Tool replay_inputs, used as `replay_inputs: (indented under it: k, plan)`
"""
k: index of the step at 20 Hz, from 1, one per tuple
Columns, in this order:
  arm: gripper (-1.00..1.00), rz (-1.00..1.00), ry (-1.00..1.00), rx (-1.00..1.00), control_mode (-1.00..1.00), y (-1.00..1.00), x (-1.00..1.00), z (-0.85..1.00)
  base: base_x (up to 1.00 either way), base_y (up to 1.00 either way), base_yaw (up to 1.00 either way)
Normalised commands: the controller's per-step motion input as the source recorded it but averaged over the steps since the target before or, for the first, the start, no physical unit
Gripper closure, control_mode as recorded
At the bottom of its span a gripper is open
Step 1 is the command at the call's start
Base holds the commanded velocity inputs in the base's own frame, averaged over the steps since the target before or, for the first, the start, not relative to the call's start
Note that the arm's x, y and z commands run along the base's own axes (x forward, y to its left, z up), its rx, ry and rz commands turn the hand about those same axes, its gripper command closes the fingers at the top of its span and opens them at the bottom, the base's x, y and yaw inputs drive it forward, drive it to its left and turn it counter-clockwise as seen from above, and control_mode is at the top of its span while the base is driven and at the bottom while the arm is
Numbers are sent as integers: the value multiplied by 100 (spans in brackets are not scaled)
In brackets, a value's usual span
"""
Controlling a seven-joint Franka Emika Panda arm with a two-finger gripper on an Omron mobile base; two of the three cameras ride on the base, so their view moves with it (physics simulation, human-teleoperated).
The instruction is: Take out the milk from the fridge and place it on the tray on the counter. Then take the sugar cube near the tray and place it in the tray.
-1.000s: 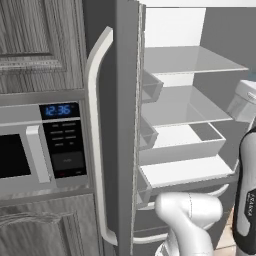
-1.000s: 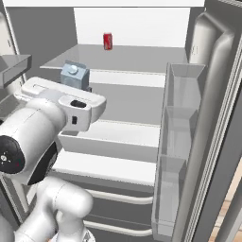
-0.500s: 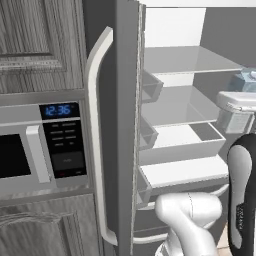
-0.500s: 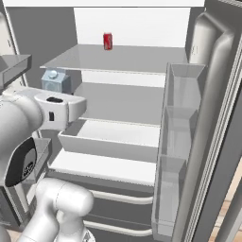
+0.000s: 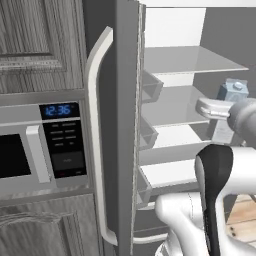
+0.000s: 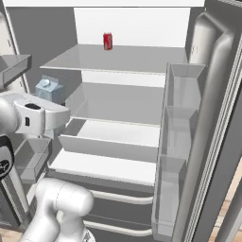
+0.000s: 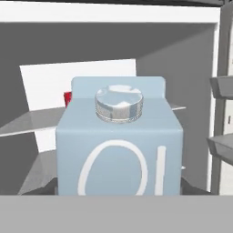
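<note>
Hand (image 7: pixel 119 193) around milk (image 7: pixel 119 145), shelf-edge clear

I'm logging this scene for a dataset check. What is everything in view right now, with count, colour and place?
milk: one, pale blue carton with silver cap, upright, held out in front of the shelves, between the gripper's fingers.
soda can: one, red, on the top shelf at the back.
fridge: one, grey, both doors open, white shelves and door bins inside.
fridge handle: one, light grey, curved, on the left door.
microwave: one, silver, blue clock, left of the fridge.
cabinets: dark wood, above and below the microwave.
gripper: one, white arm, closed on the milk.
</note>
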Motion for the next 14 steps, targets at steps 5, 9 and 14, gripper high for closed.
replay_inputs:
  k: [5, 9, 14]
  plan:
    - [100, 1, 15, 4, 100, 8, -6, -13, -21, 10, 0]
    - [100, 0, 0, 0, 100, 0, 0, 0, -97, 16, 0]
    - [100, 0, 0, 0, 100, 0, 0, 0, -100, 21, 0]
